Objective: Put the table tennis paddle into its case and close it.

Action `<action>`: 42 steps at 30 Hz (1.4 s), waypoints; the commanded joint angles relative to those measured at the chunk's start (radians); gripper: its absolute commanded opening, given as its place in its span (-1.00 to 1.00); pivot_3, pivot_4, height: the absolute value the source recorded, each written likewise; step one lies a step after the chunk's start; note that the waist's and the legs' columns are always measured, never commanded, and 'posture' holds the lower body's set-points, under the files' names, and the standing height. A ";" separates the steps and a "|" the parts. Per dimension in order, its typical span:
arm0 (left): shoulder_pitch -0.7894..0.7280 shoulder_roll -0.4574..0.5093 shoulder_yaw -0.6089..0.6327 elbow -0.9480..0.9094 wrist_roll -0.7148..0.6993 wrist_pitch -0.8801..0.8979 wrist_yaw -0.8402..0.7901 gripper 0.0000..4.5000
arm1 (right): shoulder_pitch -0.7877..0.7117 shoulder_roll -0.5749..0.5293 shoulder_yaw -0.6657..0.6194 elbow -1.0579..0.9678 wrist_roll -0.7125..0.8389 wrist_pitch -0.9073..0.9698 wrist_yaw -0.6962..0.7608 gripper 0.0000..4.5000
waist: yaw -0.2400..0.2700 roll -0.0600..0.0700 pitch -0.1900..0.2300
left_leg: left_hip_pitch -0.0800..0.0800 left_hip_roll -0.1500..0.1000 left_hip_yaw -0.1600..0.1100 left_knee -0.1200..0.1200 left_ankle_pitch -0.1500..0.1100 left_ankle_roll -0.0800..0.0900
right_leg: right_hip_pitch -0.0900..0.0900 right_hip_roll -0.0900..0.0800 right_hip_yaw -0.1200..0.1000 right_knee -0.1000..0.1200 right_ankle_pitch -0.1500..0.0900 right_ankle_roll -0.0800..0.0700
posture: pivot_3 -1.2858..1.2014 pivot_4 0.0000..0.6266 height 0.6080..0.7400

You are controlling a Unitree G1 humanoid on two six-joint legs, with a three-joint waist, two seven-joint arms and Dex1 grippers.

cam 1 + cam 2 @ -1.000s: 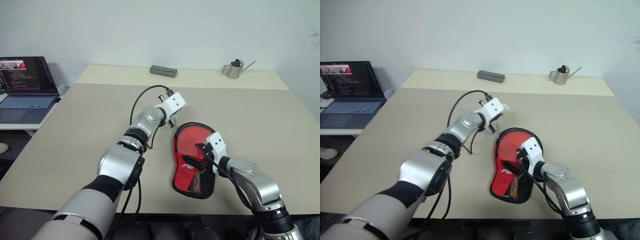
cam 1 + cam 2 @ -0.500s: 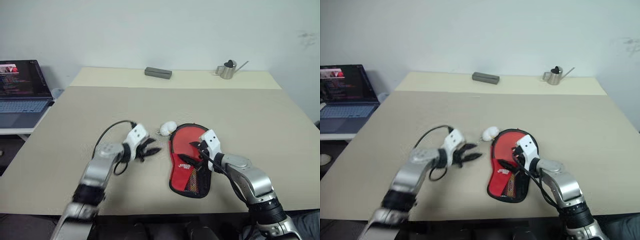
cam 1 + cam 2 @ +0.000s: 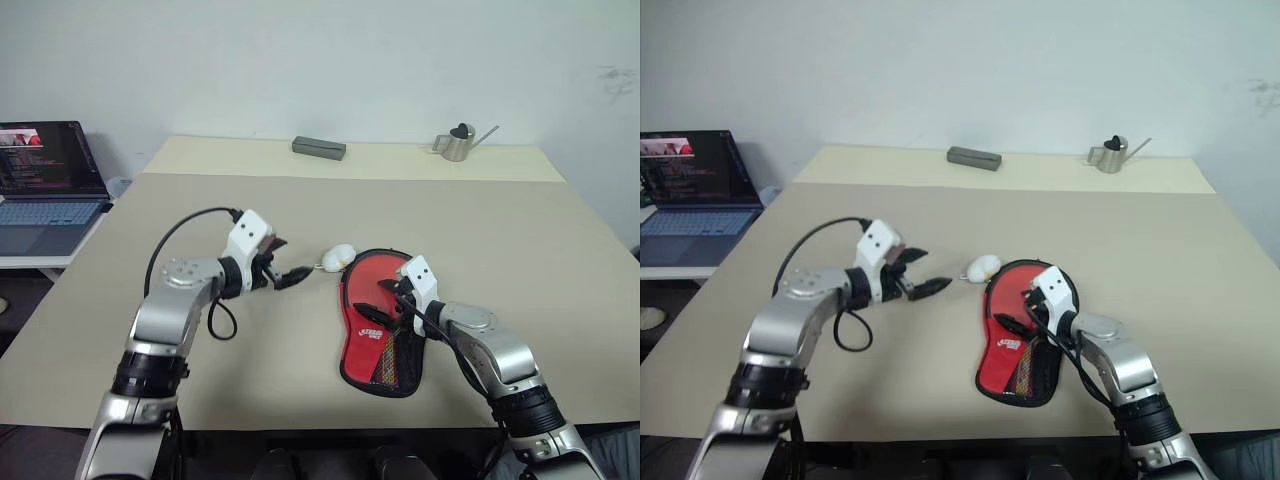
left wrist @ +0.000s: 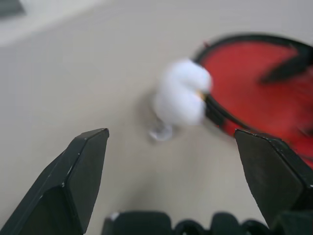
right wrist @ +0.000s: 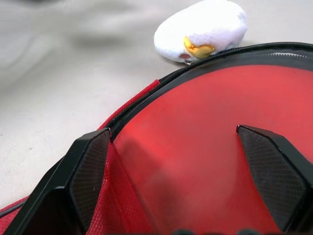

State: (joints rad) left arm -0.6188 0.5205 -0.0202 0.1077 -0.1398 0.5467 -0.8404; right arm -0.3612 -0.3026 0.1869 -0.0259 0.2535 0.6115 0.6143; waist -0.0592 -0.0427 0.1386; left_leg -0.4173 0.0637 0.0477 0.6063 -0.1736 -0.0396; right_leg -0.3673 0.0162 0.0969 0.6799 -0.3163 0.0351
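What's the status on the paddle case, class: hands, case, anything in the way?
Left hand open, beside the white charm. Right hand open over the red case. Paddle's red face showing inside. No obstruction seen nearby.

Left wrist view is blurred: zipper charm [image 4: 182, 93] reads as a white blob, case [image 4: 264, 93] edge smeared and cut off by the frame. Paddle [image 5: 210, 147] handle hidden under the right tool [image 3: 392, 296] and the case's mesh pocket. Case logo [image 3: 374, 333] too small to read. Laptop [image 3: 45, 185] cut off at the frame edge, screen text illegible.
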 commanded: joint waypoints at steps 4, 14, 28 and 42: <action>-0.208 -0.051 -0.113 0.341 0.060 -0.179 -0.075 0.98 | 0.017 0.004 0.032 0.101 -0.028 0.020 -0.001 1.00 | 0.002 0.000 0.000 | -0.001 0.000 0.003 0.000 0.000 0.000 | 0.000 0.000 0.000 0.000 0.000 0.000 | 0.03 -0.52 1.00; -0.531 -0.137 -0.186 0.960 0.163 -0.477 -0.257 0.98 | 0.008 0.015 0.041 0.112 -0.035 0.009 0.003 1.00 | -0.004 -0.001 0.000 | -0.003 0.000 0.006 0.000 0.000 0.000 | -0.004 0.001 0.000 0.001 0.000 0.001 | 0.03 -0.52 1.00; -0.610 -0.233 -0.202 1.169 0.290 -0.586 -0.216 0.98 | 0.030 0.020 0.035 0.088 -0.036 0.014 -0.011 1.00 | -0.001 -0.001 0.001 | -0.006 0.000 0.006 0.001 0.000 0.000 | -0.005 0.001 0.000 0.001 -0.003 0.004 | 0.03 -0.52 1.00; -0.592 -0.271 -0.167 1.183 0.293 -0.567 -0.159 -0.15 | 0.059 0.019 0.033 0.053 -0.037 0.034 -0.010 1.00 | 0.001 -0.001 0.001 | -0.006 0.000 0.005 0.001 0.000 0.000 | -0.005 0.001 -0.001 0.001 -0.003 0.005 | 0.03 -0.52 1.00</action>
State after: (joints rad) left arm -1.1931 0.2412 -0.2070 1.2982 0.1623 -0.0251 -1.0041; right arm -0.3524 -0.2830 0.1898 -0.0187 0.2211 0.5802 0.6040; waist -0.0586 -0.0438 0.1392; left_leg -0.4239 0.0633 0.0530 0.6073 -0.1739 -0.0398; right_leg -0.3726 0.0169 0.0962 0.6807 -0.3192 0.0400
